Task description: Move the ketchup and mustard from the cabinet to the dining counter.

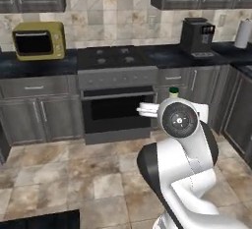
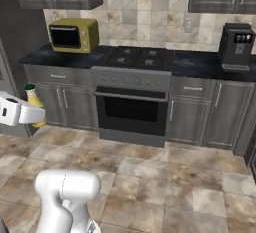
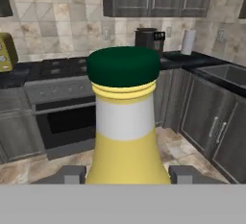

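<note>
Arm folded, hand level above the floor; gripper (image 3: pixel 126 174) grasps the upright mustard (image 3: pixel 126 122), oven (image 3: pixel 62 112) at 11 o'clock.

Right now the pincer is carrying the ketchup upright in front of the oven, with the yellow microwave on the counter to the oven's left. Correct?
Not quite: the pincer is carrying the mustard, not the ketchup. The hand view shows a yellow bottle with a green cap between the fingers. The rest holds: it is upright, the oven lies ahead, and the yellow microwave sits on the counter to its left.
</note>
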